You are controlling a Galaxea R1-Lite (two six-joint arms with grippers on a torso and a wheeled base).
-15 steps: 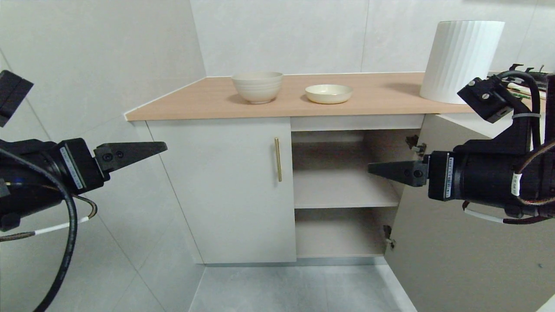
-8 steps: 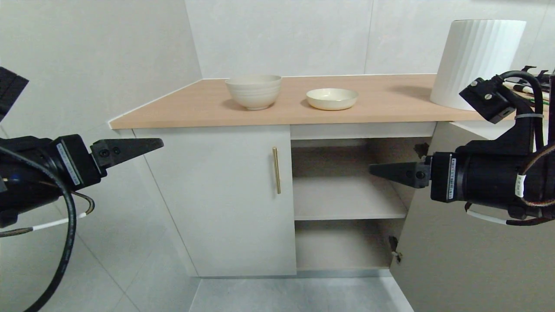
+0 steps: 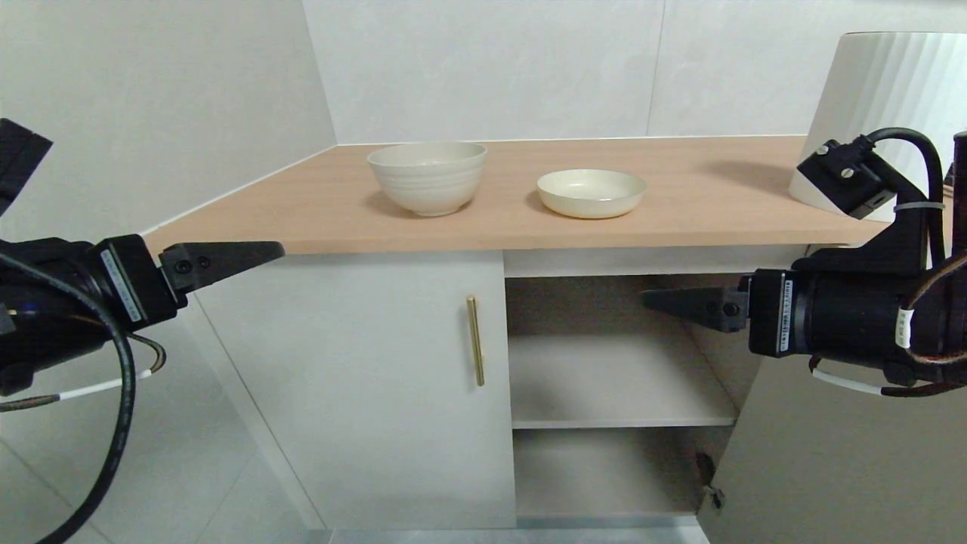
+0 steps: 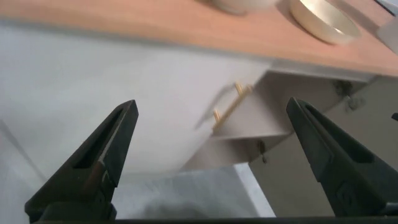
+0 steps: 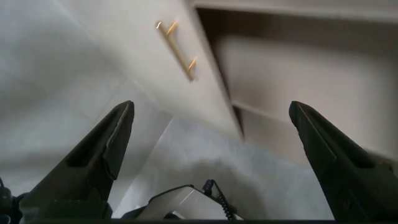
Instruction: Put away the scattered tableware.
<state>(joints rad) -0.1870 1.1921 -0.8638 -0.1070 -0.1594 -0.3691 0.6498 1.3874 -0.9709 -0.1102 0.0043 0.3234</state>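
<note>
The left gripper (image 3: 272, 251) hangs in the air on the left, in front of the wall, at about the height of the counter top's (image 3: 718, 189) front edge. Its two fingers are spread wide and nothing is between them. On the wooden counter top sits a deep cream bowl (image 3: 427, 177), right side up, near the left end. Just to the right of it, but not touching it, is a small flat cream dish (image 3: 591, 193), also right side up. Under the bowl is the cupboard's shut white door (image 3: 363, 378) with a thin gold handle (image 3: 474, 351). Right of that, under the dish, the cupboard is open, and you can see a shelf (image 3: 612, 381) with a second space below it. The right gripper (image 3: 653, 300) hangs in front of the open part, up near the top, and points left. Its fingers are spread wide too, and it holds nothing. Below it is the open door (image 3: 816, 461), swung out to the right. At the far right of the counter stands a tall white pot with ridges (image 3: 891, 98).
</note>
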